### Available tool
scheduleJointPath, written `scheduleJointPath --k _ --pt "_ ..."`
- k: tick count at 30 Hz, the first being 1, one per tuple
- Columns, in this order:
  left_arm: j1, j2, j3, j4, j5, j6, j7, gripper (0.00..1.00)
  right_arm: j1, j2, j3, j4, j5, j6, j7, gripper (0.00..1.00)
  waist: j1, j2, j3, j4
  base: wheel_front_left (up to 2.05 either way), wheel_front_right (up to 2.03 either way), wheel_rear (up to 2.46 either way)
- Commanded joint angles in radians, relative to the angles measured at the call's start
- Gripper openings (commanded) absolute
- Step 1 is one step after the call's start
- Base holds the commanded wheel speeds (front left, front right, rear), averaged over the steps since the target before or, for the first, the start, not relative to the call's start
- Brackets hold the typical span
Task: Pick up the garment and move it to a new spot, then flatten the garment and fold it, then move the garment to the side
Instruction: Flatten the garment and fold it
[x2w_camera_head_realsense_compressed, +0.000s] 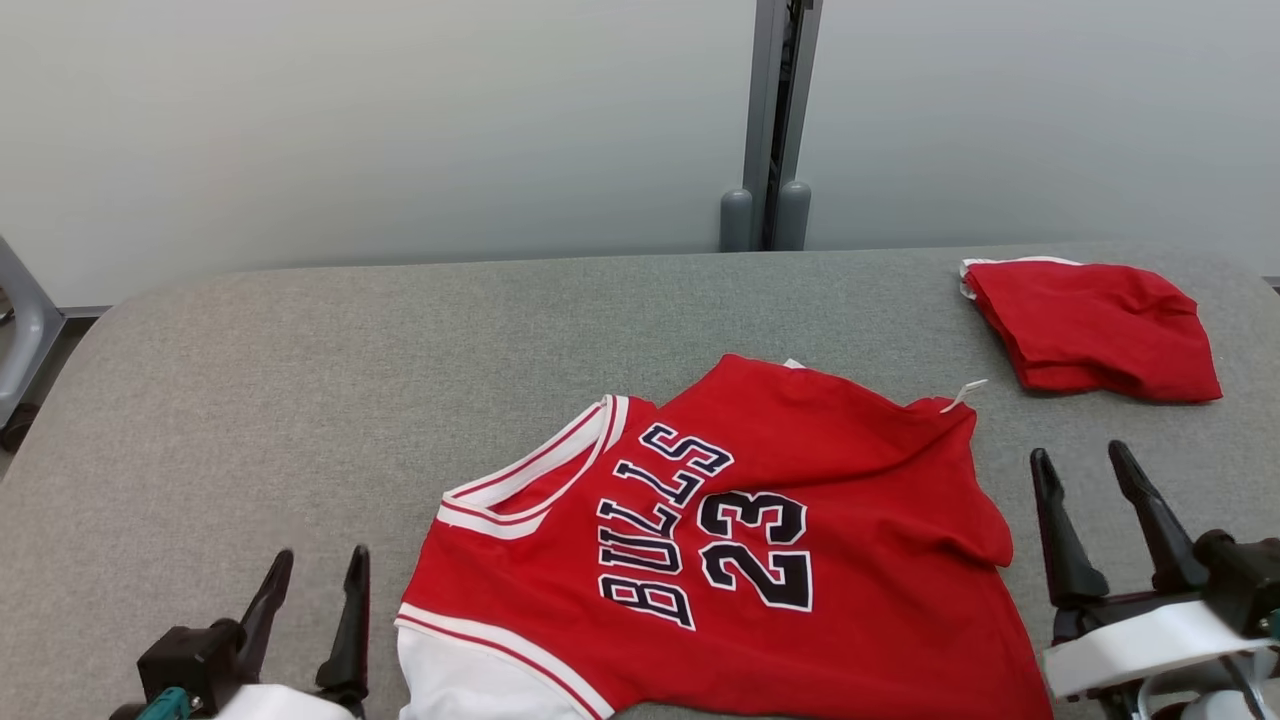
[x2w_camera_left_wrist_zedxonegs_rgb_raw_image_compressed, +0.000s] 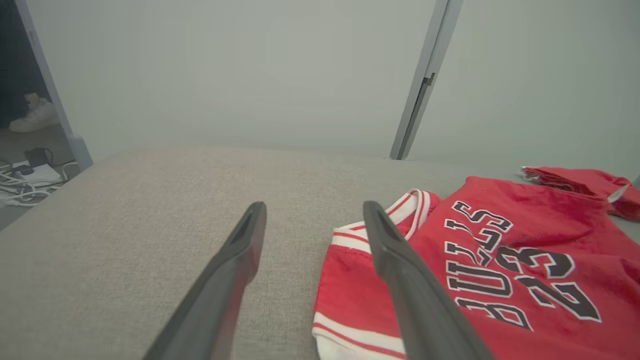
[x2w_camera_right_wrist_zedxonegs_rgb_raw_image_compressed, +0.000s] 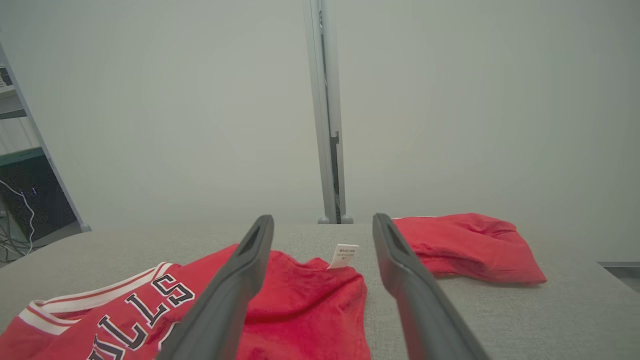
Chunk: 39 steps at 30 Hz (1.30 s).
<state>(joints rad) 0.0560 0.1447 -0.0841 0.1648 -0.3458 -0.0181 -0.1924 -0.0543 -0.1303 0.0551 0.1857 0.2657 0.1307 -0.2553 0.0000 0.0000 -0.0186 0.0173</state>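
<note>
Red jersey with white trim (x2w_camera_head_realsense_compressed: 760, 530) laid rumpled on grey fabric tabletop (x2w_camera_head_realsense_compressed: 400, 350), left gripper (x2w_camera_head_realsense_compressed: 320, 555) held apart, empty, beside it, right gripper (x2w_camera_head_realsense_compressed: 1080, 452) likewise apart, empty, folded red cloth (x2w_camera_head_realsense_compressed: 1095, 330) placed far right.

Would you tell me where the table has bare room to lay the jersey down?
The widest bare patch is the table left of the Bulls jersey, bordered by the left gripper and the far edge. The right is crowded: folded red garment, right gripper and jersey hem.
</note>
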Motion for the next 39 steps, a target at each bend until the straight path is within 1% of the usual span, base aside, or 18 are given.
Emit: scheduleJointPath --k 1,4,5,11,12,18,23,27,31,34,39 --pt "0.011 0.021 0.008 0.016 -0.015 -0.003 0.038 1.00 -0.009 -0.024 -0.008 0.013 0.016 0.000 0.003 1.00 0.0000 0.0000 0.000 -0.002 0.00 0.00 0.00" --pt "0.033 0.042 0.008 0.029 -0.029 -0.010 0.103 1.00 -0.002 -0.045 -0.015 0.031 0.051 0.000 0.030 1.00 0.0000 0.0000 0.000 -0.003 0.00 0.00 0.00" --pt "0.054 0.058 0.004 0.022 -0.034 -0.013 0.144 1.00 0.013 -0.067 -0.014 0.044 0.077 0.000 0.066 1.00 0.0000 0.0000 -0.001 -0.003 0.00 0.00 0.00" --pt "0.120 0.096 -0.003 -0.057 -0.054 -0.005 0.271 1.00 0.059 -0.124 0.015 0.053 0.146 0.000 0.217 1.00 0.0000 0.0000 0.002 0.001 0.00 0.00 0.00" --pt "0.120 0.096 -0.003 -0.057 -0.054 -0.005 0.271 1.00 0.059 -0.124 0.015 0.053 0.146 0.000 0.217 1.00 0.0000 0.0000 0.002 0.001 0.00 0.00 0.00" --pt "0.178 0.124 -0.034 -0.138 -0.088 -0.015 0.450 1.00 0.118 -0.150 0.051 0.057 0.238 0.000 0.445 1.00 0.0000 0.0000 0.009 0.008 0.00 0.00 0.00" --pt "0.211 0.131 -0.056 -0.184 -0.120 -0.013 0.558 1.00 0.157 -0.139 0.028 0.059 0.276 0.000 0.588 1.00 0.0000 0.0000 0.021 0.013 0.00 0.00 0.00" --pt "0.217 0.148 -0.072 -0.203 -0.123 -0.018 0.607 1.00 0.165 -0.124 0.004 0.044 0.274 0.000 0.639 1.00 0.0000 0.0000 0.037 0.015 0.00 0.00 0.00" --pt "0.204 0.149 -0.094 -0.201 -0.129 -0.029 0.640 1.00 0.172 -0.108 -0.001 0.044 0.275 0.000 0.677 1.00 0.0000 0.0000 0.052 0.017 0.00 0.00 0.00" --pt "0.179 0.146 -0.110 -0.188 -0.127 -0.035 0.646 1.00 0.163 -0.097 0.004 0.052 0.279 0.000 0.699 1.00 0.0000 0.0000 0.064 0.017 0.00 0.00 0.00" --pt "0.124 0.143 -0.124 -0.133 -0.113 -0.049 0.621 1.00 0.145 -0.087 0.019 0.054 0.277 0.000 0.716 1.00 0.0000 0.0000 0.081 0.014 0.00 0.00 0.00"
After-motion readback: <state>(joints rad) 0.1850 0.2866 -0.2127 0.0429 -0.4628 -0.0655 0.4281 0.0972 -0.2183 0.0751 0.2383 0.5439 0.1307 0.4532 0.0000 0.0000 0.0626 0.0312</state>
